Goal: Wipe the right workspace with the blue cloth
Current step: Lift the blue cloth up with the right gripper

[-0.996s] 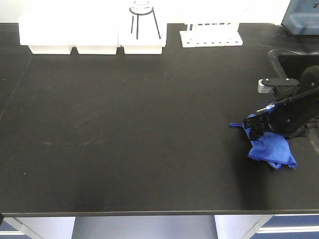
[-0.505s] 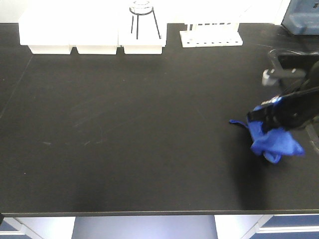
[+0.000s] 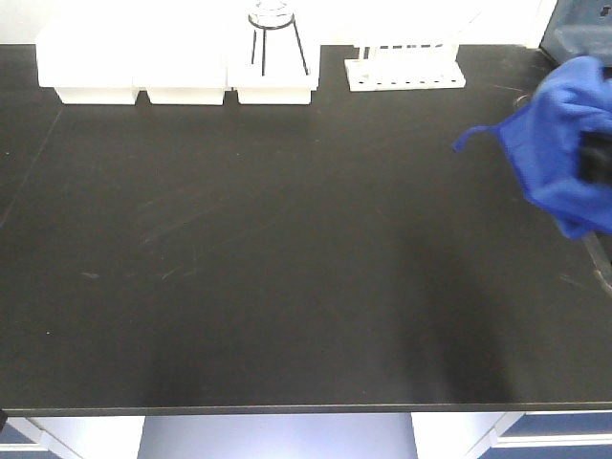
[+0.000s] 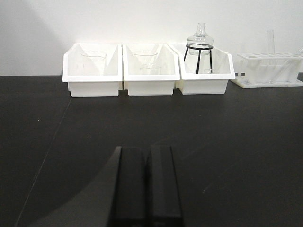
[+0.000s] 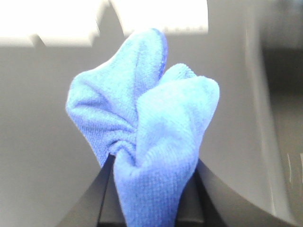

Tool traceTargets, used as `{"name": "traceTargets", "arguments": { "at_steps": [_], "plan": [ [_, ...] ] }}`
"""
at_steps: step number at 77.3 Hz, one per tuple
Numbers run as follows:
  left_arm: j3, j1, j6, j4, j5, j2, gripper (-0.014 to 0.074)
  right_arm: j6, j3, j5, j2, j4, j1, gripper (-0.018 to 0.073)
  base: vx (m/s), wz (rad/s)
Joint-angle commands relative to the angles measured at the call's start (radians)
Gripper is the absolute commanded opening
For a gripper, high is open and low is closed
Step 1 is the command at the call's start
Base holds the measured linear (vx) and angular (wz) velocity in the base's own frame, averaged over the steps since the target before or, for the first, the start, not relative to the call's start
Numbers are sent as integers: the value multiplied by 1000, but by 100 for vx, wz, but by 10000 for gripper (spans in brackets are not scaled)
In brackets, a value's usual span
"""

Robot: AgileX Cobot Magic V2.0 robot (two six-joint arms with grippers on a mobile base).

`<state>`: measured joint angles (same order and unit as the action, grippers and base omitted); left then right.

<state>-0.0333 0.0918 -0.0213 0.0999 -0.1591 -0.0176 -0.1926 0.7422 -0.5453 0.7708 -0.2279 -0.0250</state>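
Note:
The blue cloth (image 3: 559, 143) hangs bunched in the air at the right edge of the front view, with its thin loop tag (image 3: 473, 137) trailing to the left. Only a black sliver of my right gripper (image 3: 599, 153) shows behind the cloth. In the right wrist view the cloth (image 5: 142, 118) billows up out of the right gripper (image 5: 149, 189), which is shut on it. My left gripper (image 4: 147, 150) is shut with nothing in it, low over the black benchtop (image 4: 236, 142). The right workspace is in view, partly hidden by the cloth.
Along the back of the black benchtop (image 3: 287, 249) stand three white trays (image 3: 96, 72), a glass flask on a black tripod (image 3: 273, 24) and a white test-tube rack (image 3: 406, 72). A blue-grey object (image 3: 574, 29) sits at the far right corner.
My right gripper has lifted the blue cloth off the benchtop, up and to the right. The cloth now looks larger and hides most of the arm. The left gripper is not seen earlier.

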Motion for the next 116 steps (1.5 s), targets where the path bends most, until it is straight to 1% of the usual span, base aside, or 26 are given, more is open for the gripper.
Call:
{"name": "traceTargets", "arguments": {
  "at_steps": [1, 7, 14, 21, 26, 28, 29, 34, 47, 116],
  "plan": [
    [25, 0, -1, 3, 85, -10, -6, -28, -66, 136, -146, -11, -1, -4, 0, 0],
    [25, 0, -1, 3, 85, -10, -6, -28, -151, 172, -296, 11, 0, -4, 0, 0],
    [25, 0, -1, 3, 85, -10, -6, -31, -233, 202, -440, 73, 0, -4, 0, 0],
    [25, 0, -1, 3, 85, -10, -6, -31, -302, 214, -549, 121, 0, -4, 0, 0],
    [25, 0, -1, 3, 85, -10, -6, -30, -342, 214, -595, 134, 0, -4, 0, 0],
    [25, 0, -1, 3, 85, -10, -6, -30, -349, 214, -603, 140, 0, -4, 0, 0],
    [25, 0, -1, 3, 85, -10, -6, -32, -405, 218, -605, 159, 0, -4, 0, 0],
    [25, 0, -1, 3, 85, -10, -6, -32, -416, 216, -601, 165, 0, -4, 0, 0],
    [25, 0, -1, 3, 85, -10, -6, -13, -416, 215, -600, 161, 0, -4, 0, 0],
    [25, 0, -1, 3, 85, -10, -6, -13, -416, 208, -612, 164, 0, -4, 0, 0]
  ]
}}
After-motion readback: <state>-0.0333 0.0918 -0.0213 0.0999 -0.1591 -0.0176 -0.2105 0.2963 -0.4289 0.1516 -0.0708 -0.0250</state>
